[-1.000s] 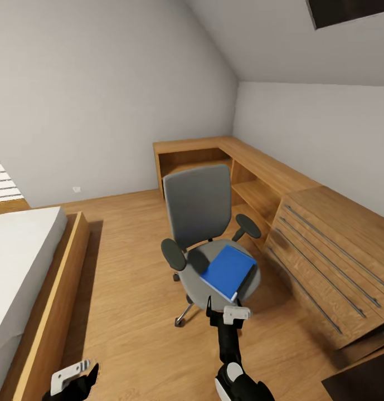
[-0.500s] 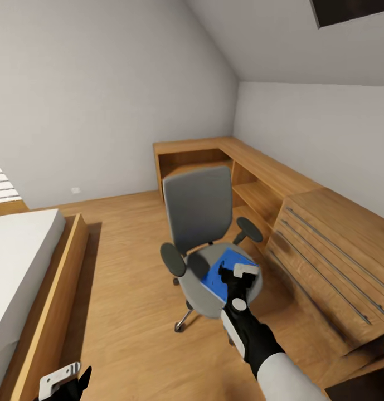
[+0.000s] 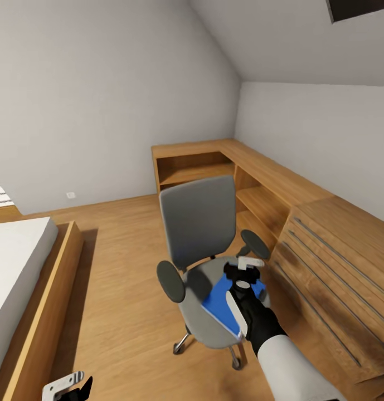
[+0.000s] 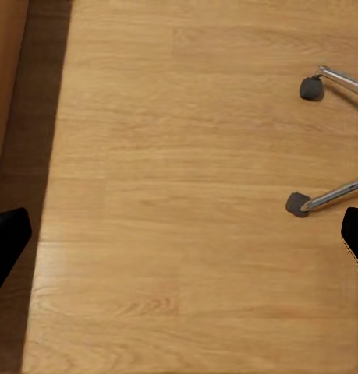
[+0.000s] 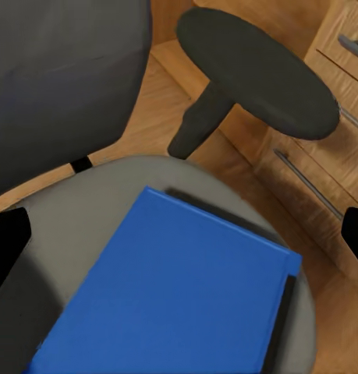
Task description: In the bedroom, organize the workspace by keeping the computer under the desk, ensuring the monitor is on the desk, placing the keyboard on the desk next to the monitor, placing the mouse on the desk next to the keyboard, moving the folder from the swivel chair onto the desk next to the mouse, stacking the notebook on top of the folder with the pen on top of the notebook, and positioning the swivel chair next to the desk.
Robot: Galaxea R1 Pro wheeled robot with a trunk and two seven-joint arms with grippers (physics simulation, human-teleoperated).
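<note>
Since the picture from 1 second ago, the right arm has reached forward from in front of the seat to over it, and the head camera has shifted, so the whole room sits differently in view. The right gripper hangs above the folder, with its 2 fingers spread wide in the right wrist view and nothing between them. The blue folder lies flat on the grey seat of the swivel chair, a dark strip along one edge; that view cannot tell whether this is the folder's spine or something beneath it. One black armrest stands just beside the folder, with the light wooden drawer cabinet behind it. No writing or label can be read on the folder or anything else.

Open wooden shelves line the corner wall, and their compartments hold nothing visible. A bed stands well apart, across the wooden floor.

The left gripper stays low, its fingers spread over bare floor, near 2 chrome legs of the chair base with dark casters.
</note>
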